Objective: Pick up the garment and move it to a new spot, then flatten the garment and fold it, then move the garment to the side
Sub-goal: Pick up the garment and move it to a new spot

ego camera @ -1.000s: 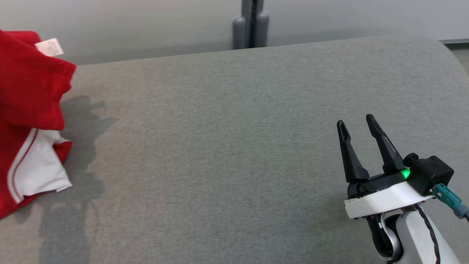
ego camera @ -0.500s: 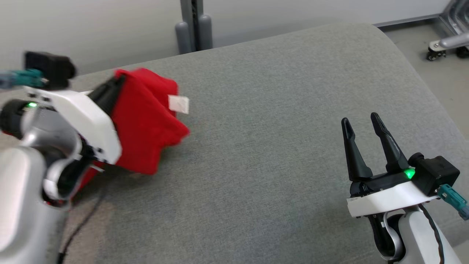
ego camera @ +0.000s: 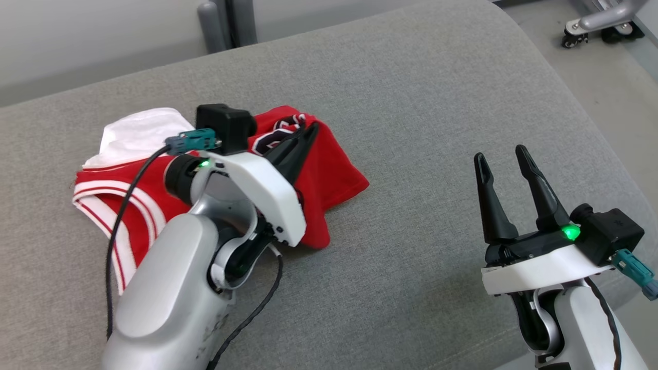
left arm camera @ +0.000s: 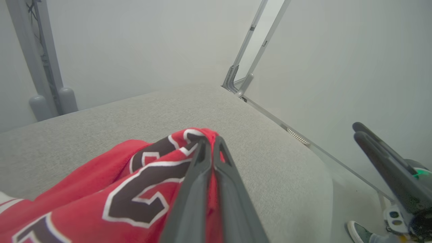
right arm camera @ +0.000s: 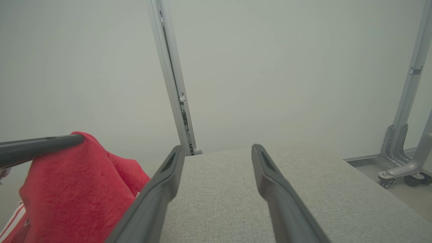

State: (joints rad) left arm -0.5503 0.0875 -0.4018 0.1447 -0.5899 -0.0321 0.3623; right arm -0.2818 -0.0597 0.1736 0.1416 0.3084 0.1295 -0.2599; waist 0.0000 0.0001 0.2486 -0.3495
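Nearest, at lower right, the right gripper (ego camera: 498,160) hovers with its fingers spread, holding nothing. Further in, the left gripper (ego camera: 310,128) pinches a fold of the red garment (ego camera: 334,174), which lies heaped on the grey cushion (ego camera: 437,92). The garment's dark, white-edged lettering is too crumpled to read.

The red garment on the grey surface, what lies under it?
The grey surface extends from under the red garment, which lies crumpled on it. The left gripper, shut, pinches a raised fold. Anything else beneath the cloth is covered.
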